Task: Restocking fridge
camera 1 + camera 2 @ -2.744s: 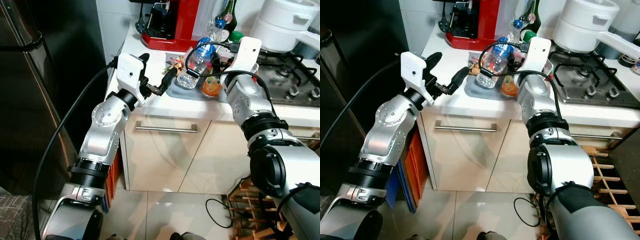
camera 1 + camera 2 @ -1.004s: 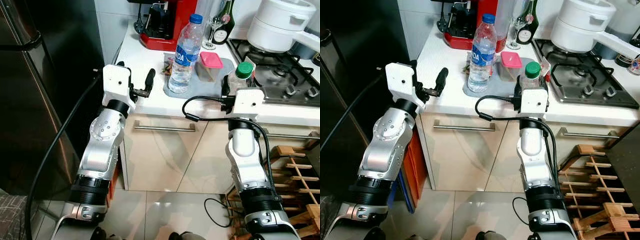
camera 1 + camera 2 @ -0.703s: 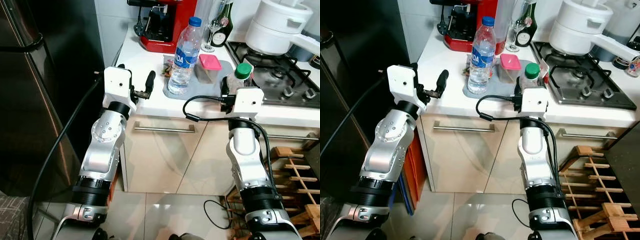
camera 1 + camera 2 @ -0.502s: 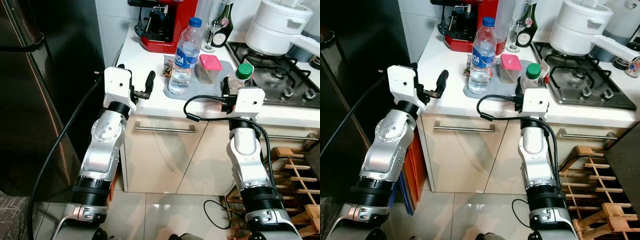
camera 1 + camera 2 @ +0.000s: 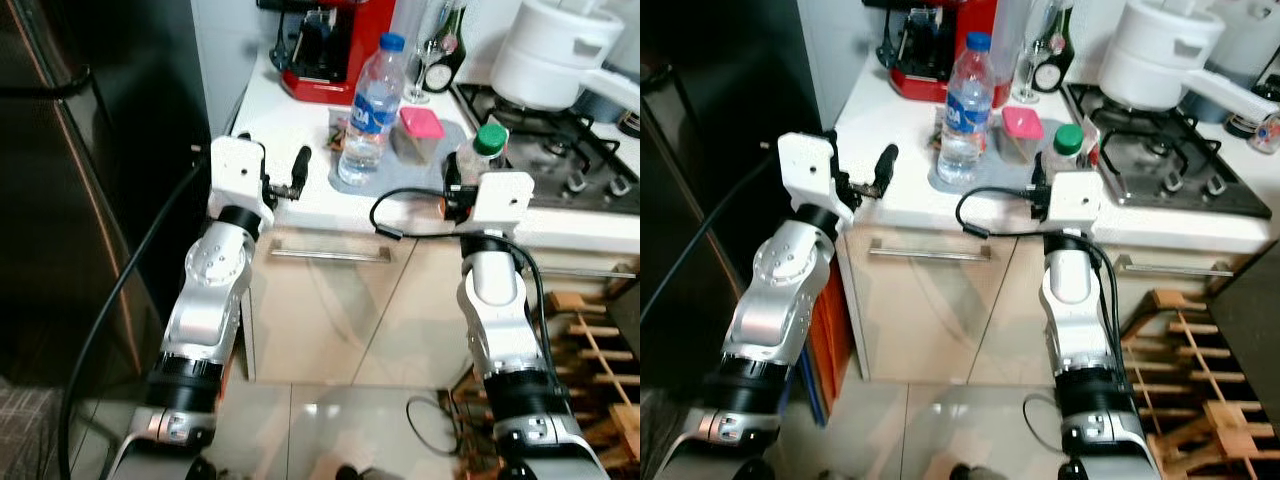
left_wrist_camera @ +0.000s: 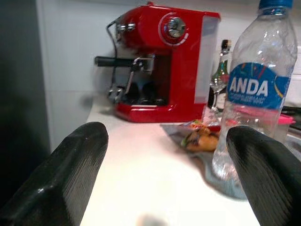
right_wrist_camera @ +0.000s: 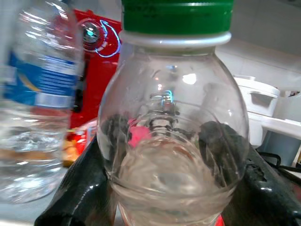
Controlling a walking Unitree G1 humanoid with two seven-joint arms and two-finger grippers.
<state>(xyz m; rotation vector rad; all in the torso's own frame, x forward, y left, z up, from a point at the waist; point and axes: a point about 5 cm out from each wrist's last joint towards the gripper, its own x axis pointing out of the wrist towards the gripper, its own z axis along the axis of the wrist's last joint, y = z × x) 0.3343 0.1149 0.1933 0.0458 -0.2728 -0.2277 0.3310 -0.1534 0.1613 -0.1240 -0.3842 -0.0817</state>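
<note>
Right gripper [image 7: 164,188] has its jaws clamped round the green-capped bottle [image 5: 478,160]; at ten o'clock, left gripper [image 5: 290,185] hovers over the tabletop [image 5: 290,120], jaws apart.

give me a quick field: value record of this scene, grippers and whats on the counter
left gripper: open, holding nothing, at the counter edge facing the coffee machine
right gripper: shut on green-capped bottle
water bottle: upright on grey mat, blue cap
pink-lidded container: on the mat, beside the water bottle
coffee machine: red, at the back of the counter
fridge: dark, door closed, on the robot's left
</note>
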